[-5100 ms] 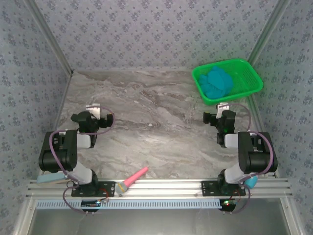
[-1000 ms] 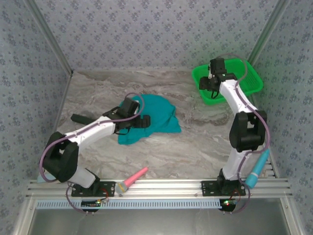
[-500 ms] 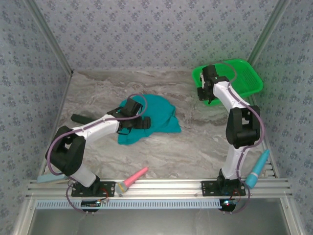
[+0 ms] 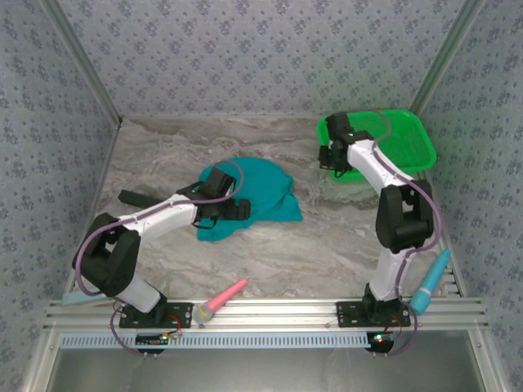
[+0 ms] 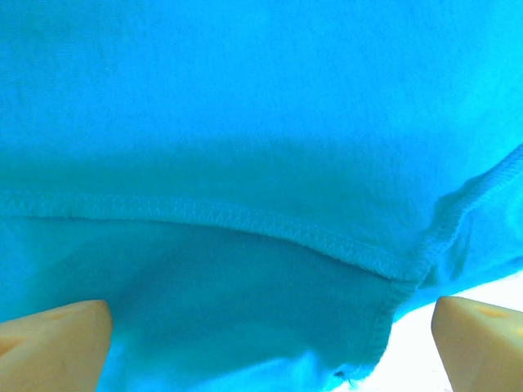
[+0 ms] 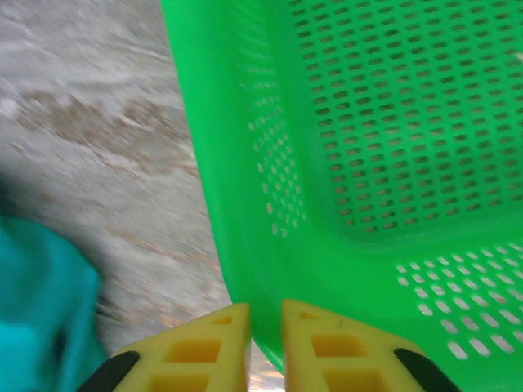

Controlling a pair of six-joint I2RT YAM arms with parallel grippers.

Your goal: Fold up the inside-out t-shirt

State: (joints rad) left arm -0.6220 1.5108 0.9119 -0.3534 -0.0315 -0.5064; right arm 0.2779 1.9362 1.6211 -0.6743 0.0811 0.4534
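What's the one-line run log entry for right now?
t-shirt: crumpled on table, unfolded | left gripper: open over t-shirt | right gripper: shut on green basket rim

The top external camera looks down from above and behind, taking in the whole counter point(image 4: 327, 237). The left wrist camera presses close on the t-shirt point(image 5: 261, 122); the right wrist camera hugs the basket point(image 6: 368, 122) rim. Both patches lie within the overhead view.

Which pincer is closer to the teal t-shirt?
Left. The left pincer hovers wide open right over the t-shirt. The right pincer is off to the side of it, pinching the near rim of the green basket.
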